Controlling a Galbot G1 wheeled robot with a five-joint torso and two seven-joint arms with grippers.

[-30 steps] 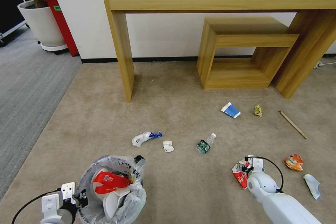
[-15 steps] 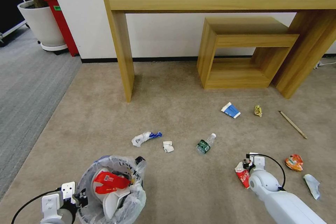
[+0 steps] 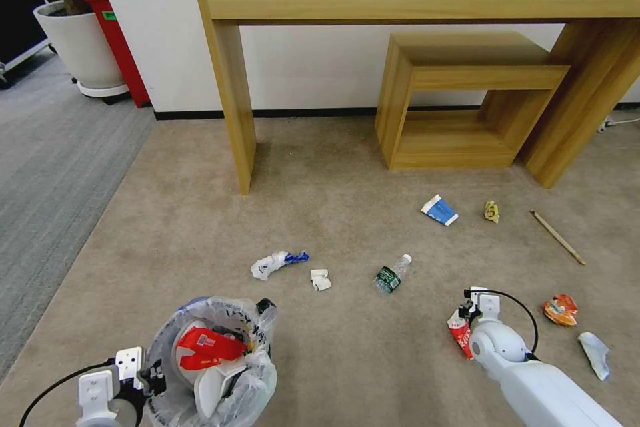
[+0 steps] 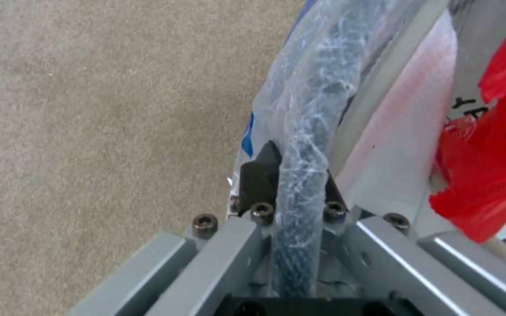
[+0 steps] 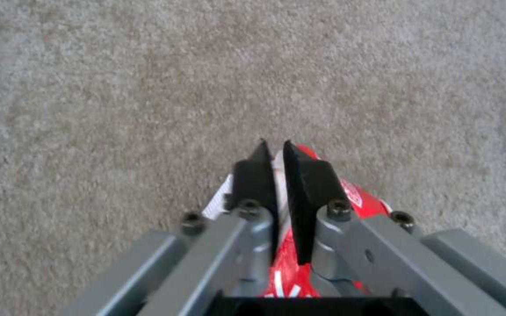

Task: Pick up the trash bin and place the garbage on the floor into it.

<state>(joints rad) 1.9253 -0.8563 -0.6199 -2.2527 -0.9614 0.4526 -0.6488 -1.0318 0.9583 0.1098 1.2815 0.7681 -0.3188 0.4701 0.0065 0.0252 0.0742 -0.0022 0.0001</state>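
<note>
The trash bin (image 3: 213, 360) stands at the near left on the beige carpet, lined with a crinkly bag and holding a red wrapper and a white slipper. My left gripper (image 3: 157, 373) is shut on its bagged rim (image 4: 309, 131), one finger on each side, as the left gripper (image 4: 300, 171) shows close up. At the near right my right gripper (image 3: 468, 312) points down at the floor. The right gripper (image 5: 273, 151) is shut on a red wrapper (image 5: 358, 199); that red wrapper (image 3: 459, 333) lies against the carpet.
More litter lies around: a green-label bottle (image 3: 391, 275), crumpled paper (image 3: 321, 279), a white-blue wrapper (image 3: 275, 262), a blue-white carton (image 3: 439, 209), a yellow scrap (image 3: 491, 211), a wooden stick (image 3: 557, 237), an orange wrapper (image 3: 560, 309). A wooden table (image 3: 230, 100) stands behind.
My right wrist has shifted slightly left and away from me, and the red wrapper beside it looks narrower. The bin and left gripper have barely moved.
</note>
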